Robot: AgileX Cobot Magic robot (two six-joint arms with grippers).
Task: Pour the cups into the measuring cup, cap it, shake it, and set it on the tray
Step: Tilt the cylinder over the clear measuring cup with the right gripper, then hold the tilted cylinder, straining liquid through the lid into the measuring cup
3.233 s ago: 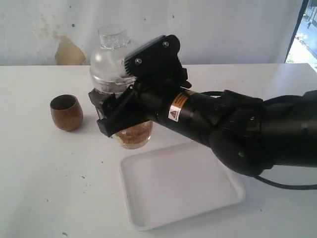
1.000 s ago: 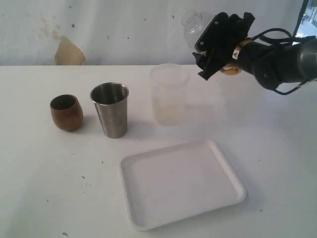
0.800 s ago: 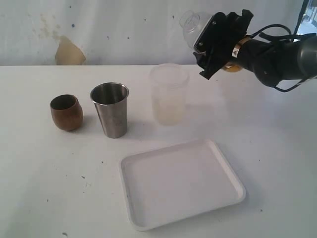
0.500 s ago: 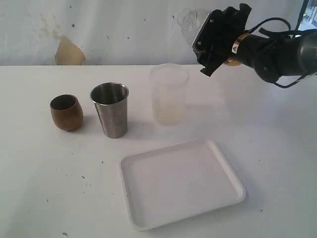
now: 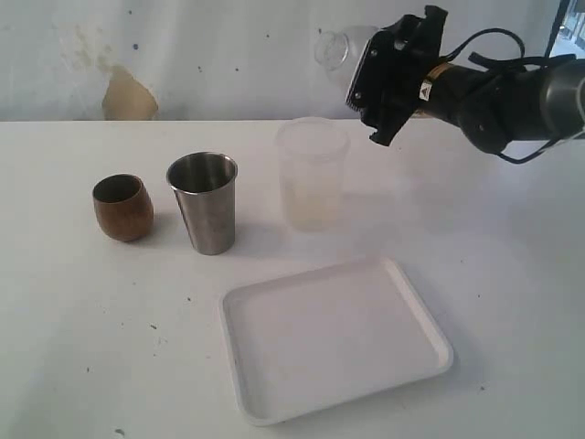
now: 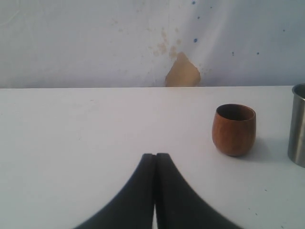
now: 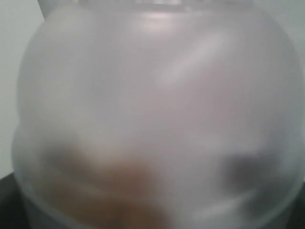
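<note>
Right gripper (image 5: 377,87) was clamped round the capped measuring cup (image 5: 331,48), arm stretched high above the table's (image 5: 73,320) far side, vessel tipped sideways in mid-air! Left gripper (image 6: 155,160) sat pinched shut, near the wooden cup (image 6: 234,130). The tray (image 5: 338,338) lay well apart below.

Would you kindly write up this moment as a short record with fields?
right hand: grips the measuring cup, capped, tilted in the air
left hand: shut, empty
wooden cup: upright on the table, left of the steel tumbler
frosted cup: upright, right of the steel tumbler
tray: nothing on it
</note>
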